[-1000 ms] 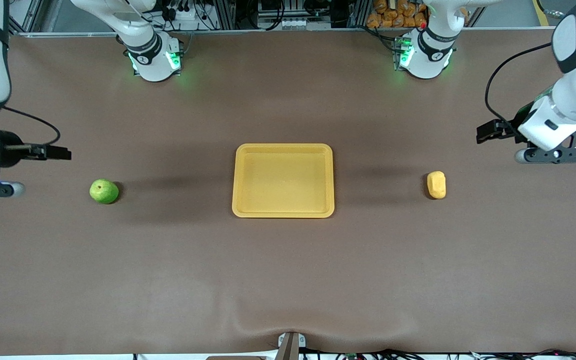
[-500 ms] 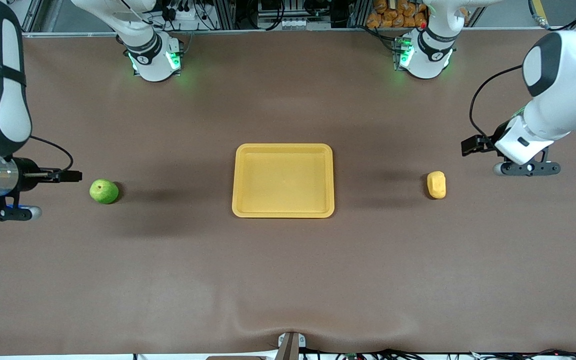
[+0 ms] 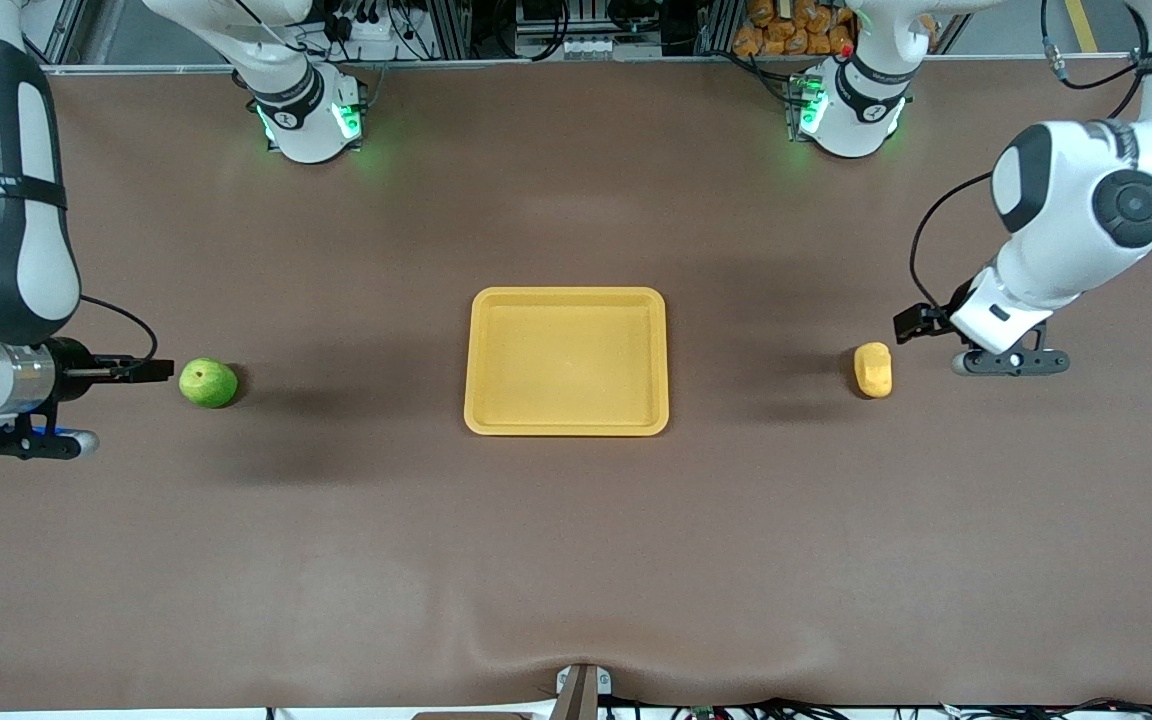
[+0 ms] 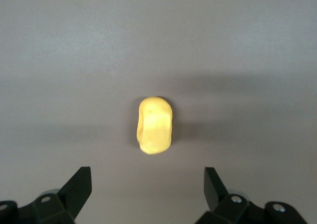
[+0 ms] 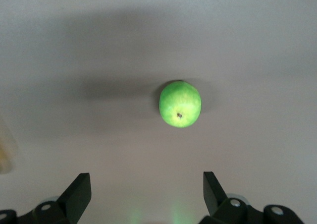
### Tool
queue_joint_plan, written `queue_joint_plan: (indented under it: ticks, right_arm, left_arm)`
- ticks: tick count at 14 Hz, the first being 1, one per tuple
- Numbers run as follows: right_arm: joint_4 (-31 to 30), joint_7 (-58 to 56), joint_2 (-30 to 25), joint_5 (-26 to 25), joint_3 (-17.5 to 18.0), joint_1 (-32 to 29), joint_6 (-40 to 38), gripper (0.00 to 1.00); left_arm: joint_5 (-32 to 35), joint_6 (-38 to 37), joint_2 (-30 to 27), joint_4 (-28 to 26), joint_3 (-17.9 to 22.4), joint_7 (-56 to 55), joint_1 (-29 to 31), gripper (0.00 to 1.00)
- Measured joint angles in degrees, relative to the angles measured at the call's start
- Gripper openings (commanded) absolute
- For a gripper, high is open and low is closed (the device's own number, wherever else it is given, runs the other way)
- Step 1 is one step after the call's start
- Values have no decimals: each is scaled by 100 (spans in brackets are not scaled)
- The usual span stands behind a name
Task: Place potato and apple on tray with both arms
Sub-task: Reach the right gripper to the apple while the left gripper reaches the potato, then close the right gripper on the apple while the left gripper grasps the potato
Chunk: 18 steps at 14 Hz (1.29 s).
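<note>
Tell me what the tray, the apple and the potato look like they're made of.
Tray: probably molded plastic, going by its even yellow-orange colour, rounded corners and matte finish.
Apple: smooth, slightly glossy green skin with a stem dimple; real or imitation, I cannot tell.
Potato: uniform yellow with soft bumps and a dull sheen, likely plastic or foam.

green apple (image 3: 207,383), yellow potato (image 3: 873,369), yellow-orange tray (image 3: 566,297), brown table (image 3: 576,550)

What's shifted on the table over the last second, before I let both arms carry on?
Both arms closed in: the left claw moved toward the small oblong yellow potato, the right claw toward the round green apple. Both claws remain open; nothing is held. The potato, the apple and the flat yellow plastic tray have not moved.
</note>
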Motion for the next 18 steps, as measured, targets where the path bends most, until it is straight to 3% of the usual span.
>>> queue_joint_plan:
  ticks: [7, 9, 13, 14, 18]
  right_arm:
    - [-20, -4, 711, 0, 16, 1, 783, 100]
    - [-48, -36, 775, -62, 7, -4, 873, 100]
    - [-514, -324, 777, -168, -12, -210, 1337, 100]
    - [-651, -374, 778, -170, -14, -282, 1457, 100]
    - [-1036, -425, 777, -170, -8, -386, 1805, 100]
  left_arm:
    - [0, 657, 803, -48, -1, -194, -2, 100]
    - [0, 846, 1017, -48, -1, -195, -2, 93]
    - [0, 1180, 1353, -49, -3, -196, -4, 89]
    - [0, 1247, 1419, -50, -3, -196, -4, 82]
    - [0, 1382, 1592, -50, -3, -197, -4, 69]
